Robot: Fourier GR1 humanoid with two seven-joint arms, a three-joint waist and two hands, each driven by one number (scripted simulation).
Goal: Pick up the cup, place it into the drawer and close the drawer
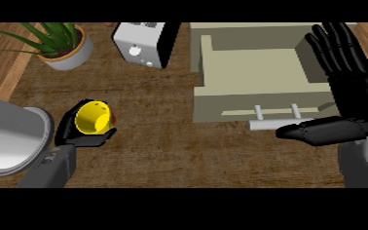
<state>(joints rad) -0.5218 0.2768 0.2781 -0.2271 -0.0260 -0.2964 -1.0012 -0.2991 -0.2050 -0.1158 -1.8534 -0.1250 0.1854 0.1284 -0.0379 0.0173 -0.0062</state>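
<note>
Low at the view's left, the round yellow cup (93, 117) sits clasped in the black left hand (86, 135) over the brown woven-looking counter (165, 146). Well right, the boxy beige drawer (255, 73) stands open; the right hand (338, 78) is spread flat beside it.

**Tabletop and the objects resting on it**

The brown, wood-grained tabletop (173, 141) carries a potted plant (61, 46) at the far left, a white-and-black toaster (146, 44) beside it, and a beige drawer unit (259, 73) at the right, its drawer open with a pale bar handle (277, 123) facing the near side.
</note>
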